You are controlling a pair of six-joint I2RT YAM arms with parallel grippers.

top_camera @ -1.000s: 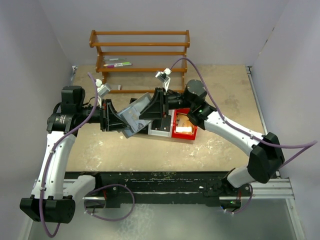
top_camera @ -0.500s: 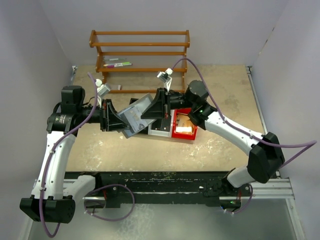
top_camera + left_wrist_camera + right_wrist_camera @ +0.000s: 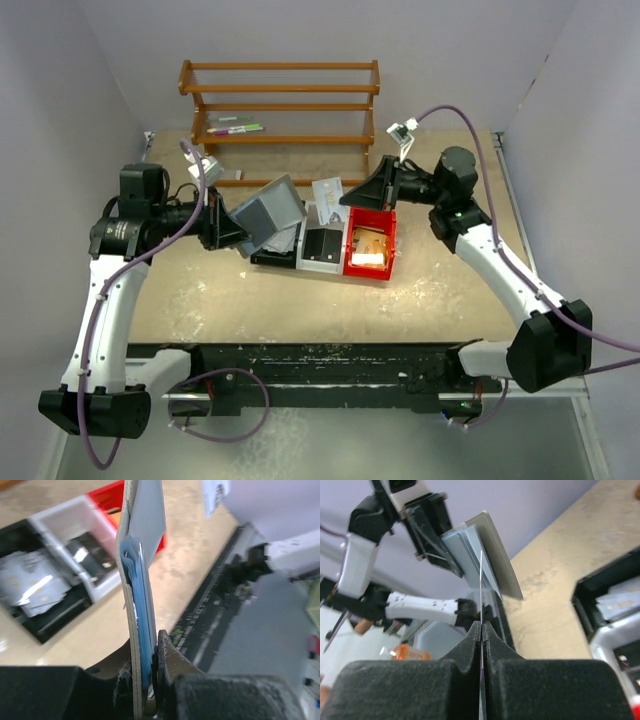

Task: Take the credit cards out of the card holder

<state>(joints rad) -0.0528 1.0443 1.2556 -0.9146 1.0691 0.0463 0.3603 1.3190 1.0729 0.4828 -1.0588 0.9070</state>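
Card holder (image 3: 268, 212) is up off the table (image 3: 450, 290), tilted, in the L gripper (image 3: 236, 228), which is clenched on its lower-left edge. In the top view we see it at approx 11 o'clock from the black bin (image 3: 272, 260), overhanging that bin's rear end. L wrist cam shows the holder edge-on and near upright, pinched btw the two fingers (image 3: 167, 652). Blue layers sit btw its outer panels, poss. card edges, but the view's too blurred for us to be sure.

R gripper (image 3: 350, 197) is clamped on one pale card (image 3: 327, 194). The card is clear of the holder, at 3 o'clock from it and approx 12 o'clock from the white bin (image 3: 320, 268). The gripper body lies at 3 o'clock from the card, above the rear of the red bin (image 3: 368, 273). In the R wrist cam the pads (image 3: 470, 640) are pressed together w/ the card edge-on btw them as a thin line. Beyond it the holder's inner side faces us, w/ the L gripper at its 10 o'clock.

The 3 bins stand in a touching row: black, white, red, L to R. The black one holds pale flat pieces (image 3: 35, 587); the red one has sth tan-orange inside. A wooden rack (image 3: 280, 88) stands at 12 o'clock on the table, w/ markers (image 3: 236, 128) on a shelf.
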